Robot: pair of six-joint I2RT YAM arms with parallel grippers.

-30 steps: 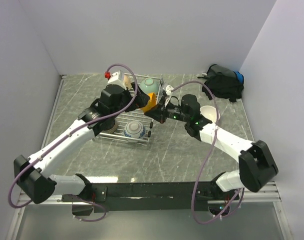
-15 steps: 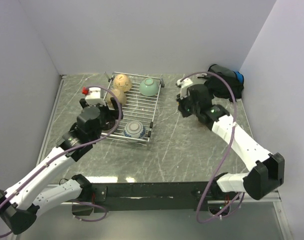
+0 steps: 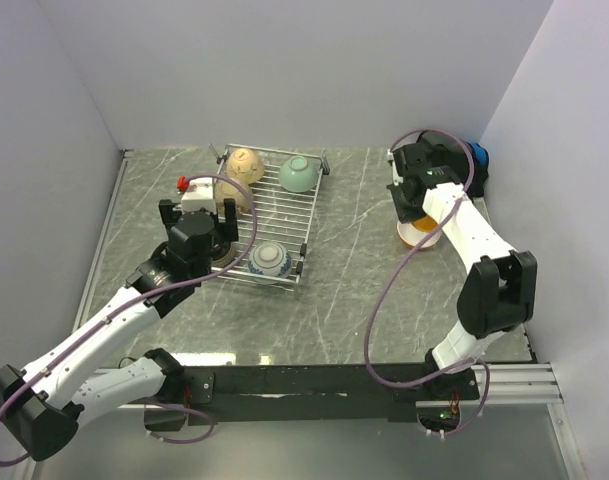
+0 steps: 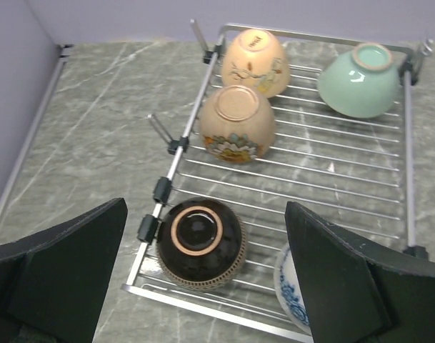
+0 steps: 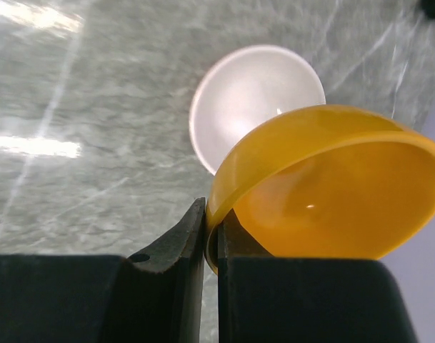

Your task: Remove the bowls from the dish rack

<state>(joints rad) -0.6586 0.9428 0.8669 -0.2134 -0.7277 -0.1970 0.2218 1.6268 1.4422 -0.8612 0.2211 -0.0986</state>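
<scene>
The dish rack point(image 3: 284, 205) holds a tan bowl point(image 3: 246, 160), a floral tan bowl point(image 3: 234, 193), a pale green bowl point(image 3: 298, 173) and a white bowl with blue pattern point(image 3: 269, 260), all upside down. In the left wrist view the rack point(image 4: 180, 143) also shows a dark brown bowl point(image 4: 201, 243) at its near left corner. My left gripper point(image 4: 206, 268) hangs open above that bowl, fingers point(image 4: 67, 264) wide apart. My right gripper point(image 5: 211, 236) is shut on the rim of a yellow-orange bowl point(image 5: 331, 186), tilted just above an upright white bowl point(image 5: 249, 93) on the table at the right point(image 3: 422, 228).
A black bag point(image 3: 454, 165) with a blue patch lies at the back right, close behind the right gripper point(image 3: 412, 203). Walls close the table at the left, back and right. The grey marbled table point(image 3: 354, 270) lies between rack and white bowl.
My right gripper has carried the yellow-orange bowl from the rack to the right, over the white bowl. My left gripper has left the rack's back and now hovers at its near left corner.
</scene>
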